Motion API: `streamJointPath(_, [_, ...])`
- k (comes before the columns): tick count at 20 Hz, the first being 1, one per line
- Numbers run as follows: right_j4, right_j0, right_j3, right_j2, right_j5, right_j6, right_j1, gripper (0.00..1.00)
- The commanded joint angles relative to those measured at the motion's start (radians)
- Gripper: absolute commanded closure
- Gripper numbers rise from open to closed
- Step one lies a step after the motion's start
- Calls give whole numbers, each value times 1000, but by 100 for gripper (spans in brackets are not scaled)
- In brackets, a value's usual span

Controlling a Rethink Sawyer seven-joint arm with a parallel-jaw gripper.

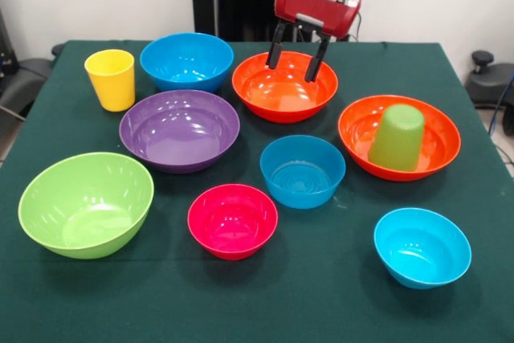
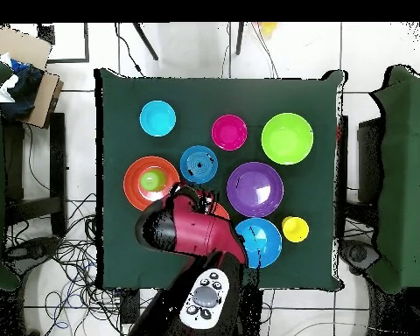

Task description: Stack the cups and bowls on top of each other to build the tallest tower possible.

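Observation:
My gripper (image 1: 292,71) (image 2: 201,196) hangs open, its fingers hovering above an empty orange bowl (image 1: 283,90) (image 2: 220,210). A second orange bowl (image 1: 357,138) (image 2: 133,188) holds a light green cup (image 1: 397,136) (image 2: 151,180) turned upside down; nothing else is stacked, so no tower stands. A yellow cup (image 1: 111,78) (image 2: 294,229) stands upright alone. Separate on the cloth lie a large blue bowl (image 1: 186,60) (image 2: 261,241), purple bowl (image 1: 179,128) (image 2: 255,189), lime green bowl (image 1: 86,202) (image 2: 287,138), pink-red bowl (image 1: 232,220) (image 2: 229,132), smaller blue bowl (image 1: 302,170) (image 2: 199,164) and cyan bowl (image 1: 422,247) (image 2: 157,118).
All pieces rest on a dark green tablecloth (image 1: 321,303) (image 2: 126,254). The red arm (image 2: 192,229) covers most of the empty orange bowl in the overhead view. Other cloth-covered tables stand off both sides of the table, with cables on the floor.

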Motion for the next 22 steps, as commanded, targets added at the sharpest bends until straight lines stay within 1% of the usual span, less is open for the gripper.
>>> streamJointPath(1, [-33, 26, 17, 82, -28, 130, 41, 0])
streamJointPath(8, [-19, 37, 8, 77, -31, 142, 55, 0])
streamJointPath(13, [-15, 43, 7, 74, -20, 143, 51, 0])
streamJointPath(22, [-22, 34, 20, 81, -11, 134, 35, 0])
